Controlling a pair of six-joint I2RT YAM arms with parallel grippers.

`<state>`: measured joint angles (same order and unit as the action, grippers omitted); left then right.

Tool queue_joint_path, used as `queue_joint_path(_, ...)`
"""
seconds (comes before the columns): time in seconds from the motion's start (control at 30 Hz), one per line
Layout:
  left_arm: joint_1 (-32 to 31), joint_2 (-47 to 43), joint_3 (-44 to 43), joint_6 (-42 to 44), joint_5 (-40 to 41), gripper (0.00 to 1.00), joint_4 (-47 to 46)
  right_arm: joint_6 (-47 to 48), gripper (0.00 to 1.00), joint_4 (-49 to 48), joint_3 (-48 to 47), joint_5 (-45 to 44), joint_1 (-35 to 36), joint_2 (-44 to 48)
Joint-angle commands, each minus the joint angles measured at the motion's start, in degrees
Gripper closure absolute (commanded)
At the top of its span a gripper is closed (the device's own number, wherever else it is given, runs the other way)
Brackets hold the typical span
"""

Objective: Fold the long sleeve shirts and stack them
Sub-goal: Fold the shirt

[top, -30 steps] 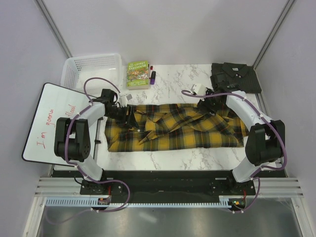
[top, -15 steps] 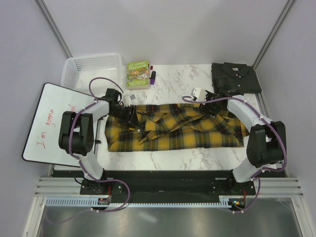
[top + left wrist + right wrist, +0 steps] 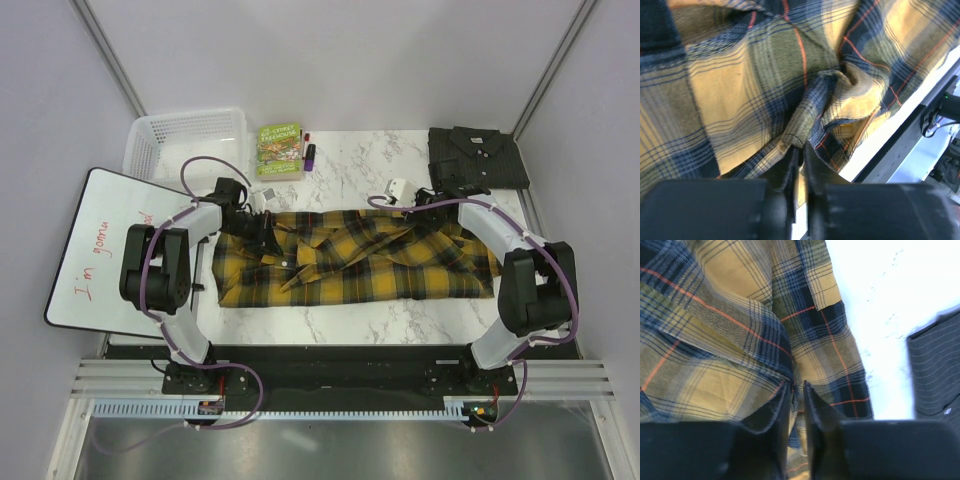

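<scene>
Plaid shirt (image 3: 360, 260): spread crumpled across the middle of the marble table (image 3: 340, 318), with its hem near the front edge.
Grey shirt (image 3: 477, 157): folded at the far right corner, apart from the plaid.
Left gripper (image 3: 799, 162): I see its fingers nearly together, pinching a raised fold at the shirt's left end.
Right gripper (image 3: 797, 392): fingers drawn close on cloth at the shirt's far right edge.
Open room: strips of marble show in front of and behind the shirt — basket (image 3: 190, 128), book (image 3: 279, 150) and whiteboard (image 3: 95, 250) crowd the left.
Room: pale walls.

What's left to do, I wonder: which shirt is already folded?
The dark grey shirt, folded at the far right corner; the plaid shirt lies spread and rumpled.
</scene>
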<state>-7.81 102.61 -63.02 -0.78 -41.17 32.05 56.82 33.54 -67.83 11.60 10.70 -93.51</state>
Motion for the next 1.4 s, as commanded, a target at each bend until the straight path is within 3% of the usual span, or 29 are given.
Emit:
queue_joint_path(0.0,-0.2,-0.7,-1.8,-0.5,-4.0,0.95,-1.1,-1.6,0.85,-1.3,0.4,0.9,-0.1,-0.1)
queue_joint_path(0.03,-0.1,-1.9,-2.1,0.0,-4.5,0.98,-0.7,-1.5,0.98,-1.1,0.5,0.6,0.0,0.7)
queue_joint_path(0.07,-0.1,-2.8,-2.4,0.3,-4.6,0.98,-0.2,-1.5,1.00,-1.0,0.6,0.3,0.0,1.1)
queue_joint_path(0.57,3.6,-10.1,-16.3,6.8,1.5,0.98,19.2,-0.3,1.00,9.5,2.3,3.9,0.1,12.7)
queue_joint_path(0.87,6.1,-7.4,-18.4,9.9,6.5,0.98,22.7,-1.4,0.82,11.7,6.3,5.3,4.1,12.5)
queue_joint_path(0.93,6.2,-5.9,-18.4,11.6,7.8,0.98,22.7,-1.3,0.72,12.6,6.7,5.5,4.9,12.2)
queue_joint_path(1.03,6.8,-3.9,-17.5,13.6,8.6,0.98,22.1,0.0,0.69,17.1,6.8,7.3,5.6,10.8)
queue_joint_path(1.1,7.1,-2.5,-16.3,14.2,10.0,0.98,20.2,-0.3,0.62,21.1,5.4,8.4,5.6,9.5)
queue_joint_path(1.2,7.3,-0.9,-15.4,14.8,12.3,0.98,18.0,-3.5,0.62,23.8,2.1,9.6,4.8,8.0)
queue_joint_path(1.37,7.7,0.3,-14.8,14.0,14.4,0.88,14.7,-10.9,0.58,25.4,-4.3,13.2,2.0,5.6)
